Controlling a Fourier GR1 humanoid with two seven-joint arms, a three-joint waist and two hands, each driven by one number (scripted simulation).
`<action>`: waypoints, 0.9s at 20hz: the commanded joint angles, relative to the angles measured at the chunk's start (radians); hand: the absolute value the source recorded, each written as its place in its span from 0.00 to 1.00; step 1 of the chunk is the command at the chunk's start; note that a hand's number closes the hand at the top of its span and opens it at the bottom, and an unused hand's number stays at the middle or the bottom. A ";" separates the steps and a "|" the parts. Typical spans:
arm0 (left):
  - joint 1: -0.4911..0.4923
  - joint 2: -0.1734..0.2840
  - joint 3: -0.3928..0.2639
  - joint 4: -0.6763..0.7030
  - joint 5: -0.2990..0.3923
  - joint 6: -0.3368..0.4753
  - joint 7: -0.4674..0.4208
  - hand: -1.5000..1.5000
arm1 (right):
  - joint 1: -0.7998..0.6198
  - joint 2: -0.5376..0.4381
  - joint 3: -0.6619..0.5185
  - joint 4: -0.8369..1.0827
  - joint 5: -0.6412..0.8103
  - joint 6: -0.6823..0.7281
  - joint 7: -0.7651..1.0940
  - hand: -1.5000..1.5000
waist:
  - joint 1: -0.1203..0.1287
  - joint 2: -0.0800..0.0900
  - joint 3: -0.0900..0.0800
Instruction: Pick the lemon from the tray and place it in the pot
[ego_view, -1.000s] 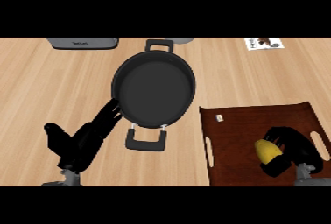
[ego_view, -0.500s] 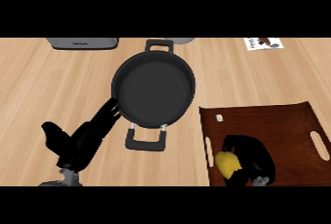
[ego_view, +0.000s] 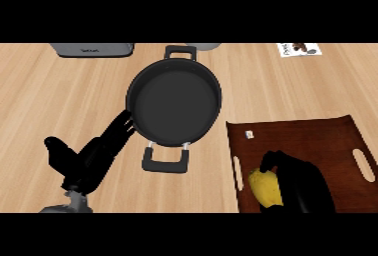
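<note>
Right fingers: curled round the lemon (ego_view: 264, 187), thumb on its near side, so the right hand (ego_view: 301, 184) holds it
Lemon: in that hand, over the near left part of the tray (ego_view: 295, 131); whether it rests on the tray floor or is lifted just clear I cannot tell from this steep view
Change: over the last 1 second the hand and lemon have slid from the tray's right side to its left side, toward the pot
Meaning: pick looks done, carry under way; the lemon has yet to cross the tray's left rim
Pot: the pot (ego_view: 175, 102) sits just beside the tray's far left corner, open, nothing in it
Left fingers: straight and relaxed, holding nothing; the left hand (ego_view: 92, 156) rests by the pot's left side, unmoved
Next: likely up and over the rim, then release
</note>
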 joint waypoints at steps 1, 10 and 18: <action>0.010 -0.002 -0.005 -0.001 -0.018 0.005 -0.009 0.50 | -0.027 0.031 0.033 -0.246 0.036 0.079 0.108 1.00 | -0.002 -0.002 -0.001; 0.002 -0.021 -0.025 -0.005 -0.009 -0.002 0.018 0.50 | -0.374 0.168 -0.082 -0.384 -0.114 0.258 0.170 1.00 | 0.019 0.004 -0.001; 0.004 -0.013 0.005 -0.003 -0.007 -0.012 -0.002 0.50 | -0.761 0.227 -0.253 -0.143 -0.266 0.303 0.282 1.00 | 0.017 0.003 0.000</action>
